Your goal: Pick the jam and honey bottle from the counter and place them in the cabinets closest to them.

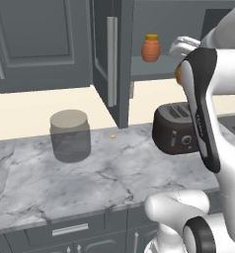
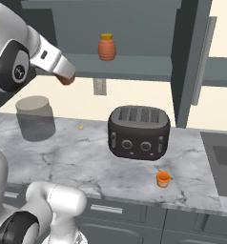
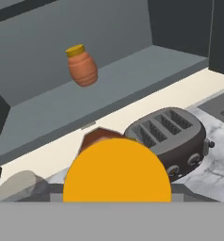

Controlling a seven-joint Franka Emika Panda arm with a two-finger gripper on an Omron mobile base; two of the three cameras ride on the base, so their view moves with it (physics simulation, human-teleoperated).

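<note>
We judge the honey step in hand: the open cabinet (image 2: 134, 66), flat grey shelf inside, awaits the bottle (image 3: 116, 170) — slim, reddish-brown, broad yellow cap — apparently carried aloft; the grip itself we cannot tell. Next: reach onto the shelf beside the bulging pot (image 2: 106, 47). The squat jam (image 2: 163, 179) sits on the cabinet shelf

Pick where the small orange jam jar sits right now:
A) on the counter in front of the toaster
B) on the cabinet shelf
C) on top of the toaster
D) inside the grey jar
B: the right base view shows the jam standing on the cabinet shelf; the counter in front of the toaster holds a small orange cup instead.
</note>
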